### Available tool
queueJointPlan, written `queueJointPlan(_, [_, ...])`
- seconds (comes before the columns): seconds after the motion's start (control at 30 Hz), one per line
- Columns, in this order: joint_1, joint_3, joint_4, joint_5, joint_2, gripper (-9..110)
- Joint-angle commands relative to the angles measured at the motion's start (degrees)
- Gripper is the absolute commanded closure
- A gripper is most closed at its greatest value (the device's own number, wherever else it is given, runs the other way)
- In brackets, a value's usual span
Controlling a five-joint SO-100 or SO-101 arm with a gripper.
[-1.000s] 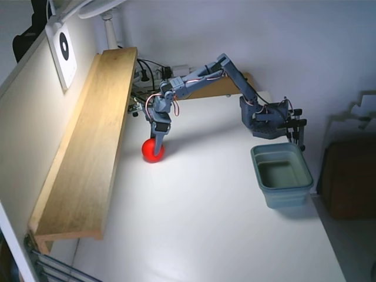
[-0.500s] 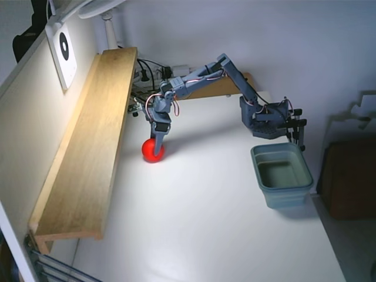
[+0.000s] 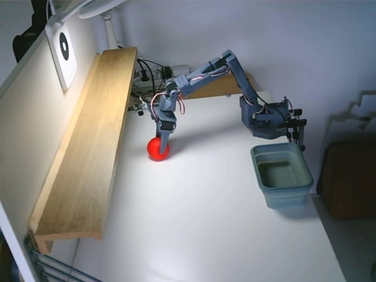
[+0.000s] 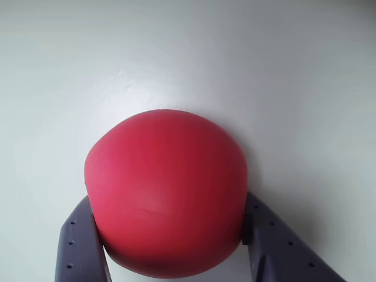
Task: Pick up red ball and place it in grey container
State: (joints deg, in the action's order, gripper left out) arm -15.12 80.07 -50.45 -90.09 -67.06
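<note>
Between the jaws (image 4: 176, 249) we find the red ball (image 4: 166, 205), one blue-grey finger (image 4: 79, 247) pressed against its left flank and the other against its right, as the wrist view shows them; the jaws are pinching the ball, spread only as wide as the sphere itself; past the ball, ahead of the fingertips, we see nothing but bare white table (image 4: 294, 76).

From the fixed view we note the jaws (image 3: 161, 147) pointing down at a slight tilt, with the red ball (image 3: 157, 150) at their tips; whether it rests on the table (image 3: 200, 223) or hangs just clear of it we cannot tell; a faint shadow lies under and beside it.

Well apart from the jaws, off to their right in the fixed view and a little nearer the camera, stands the grey container (image 3: 282, 174), upright on the table, its inside dark; just behind it sits the arm's base (image 3: 267, 120), from which the arm arches up and over toward the ball.

To the left of the jaws in the same view runs a long wooden shelf (image 3: 88, 147), near the ball but not touching it; behind the jaws we see a tangle of cables (image 3: 147, 73) by the wall.
</note>
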Motion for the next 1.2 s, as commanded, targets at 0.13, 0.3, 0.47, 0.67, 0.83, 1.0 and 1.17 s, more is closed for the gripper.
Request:
queueJointPlan(0.13, [-0.7,8.5,1.7,0.1,-10.3,78])
queueJointPlan(0.3, [-0.7,13.6,2.5,0.1,-14.5,78])
queueJointPlan(0.47, [-0.7,18.7,3.0,0.1,-19.1,78])
queueJointPlan(0.67, [-0.7,22.8,3.1,0.1,-23.1,78])
queueJointPlan(0.83, [-0.7,22.8,3.1,0.1,-23.1,78])
queueJointPlan(1.0, [-0.7,22.8,3.1,0.1,-23.1,78])
queueJointPlan(1.17, [-0.7,22.8,3.1,0.1,-23.1,78])
